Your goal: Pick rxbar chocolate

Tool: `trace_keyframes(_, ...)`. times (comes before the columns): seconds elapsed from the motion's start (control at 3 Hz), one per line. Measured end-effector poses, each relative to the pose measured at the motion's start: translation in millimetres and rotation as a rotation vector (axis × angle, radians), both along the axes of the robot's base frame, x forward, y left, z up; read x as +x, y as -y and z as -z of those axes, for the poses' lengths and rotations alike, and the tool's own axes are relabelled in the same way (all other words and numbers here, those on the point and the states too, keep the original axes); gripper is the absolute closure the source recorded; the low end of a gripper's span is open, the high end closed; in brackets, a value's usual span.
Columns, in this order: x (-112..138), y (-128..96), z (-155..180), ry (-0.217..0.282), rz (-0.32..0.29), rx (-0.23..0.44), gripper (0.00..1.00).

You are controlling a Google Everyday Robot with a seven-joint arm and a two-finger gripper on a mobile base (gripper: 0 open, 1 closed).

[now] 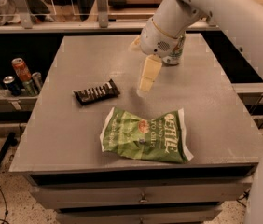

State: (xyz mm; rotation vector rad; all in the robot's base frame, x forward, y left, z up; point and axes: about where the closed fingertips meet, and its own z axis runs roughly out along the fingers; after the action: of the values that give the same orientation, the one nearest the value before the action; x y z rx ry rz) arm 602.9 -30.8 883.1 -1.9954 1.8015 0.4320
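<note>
The rxbar chocolate (96, 92) is a small flat dark bar with pale lettering, lying on the grey table (215, 101) left of centre. My gripper (140, 69) hangs above the table's middle, to the right of the bar and slightly beyond it, not touching it. It is open and empty: one pale finger (148, 74) points down, and the other shows as a pale tip (134, 44) further back.
A large green chip bag (145, 135) lies at the table's front centre. A green-white drink can (175, 50) stands at the back, partly hidden behind my arm. Several cans (20, 75) stand on a lower shelf to the left.
</note>
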Motion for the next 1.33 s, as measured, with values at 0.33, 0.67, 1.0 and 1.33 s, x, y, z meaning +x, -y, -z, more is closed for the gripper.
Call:
trace_keyframes(0.33, -0.6, -27.1, 12.4, -0.025, -0.08, 0.064, 0.0)
trace_keyframes(0.67, 1.8, -53.4, 23.9, -0.03, -0.124, 0.082, 0.0)
trace_keyframes(1.0, 6.1, -78.3, 31.4, -0.024, -0.165, 0.11, 0.0)
trace_keyframes(1.33, 4.0, -103.9, 29.4, -0.012, -0.228, 0.15, 0.0)
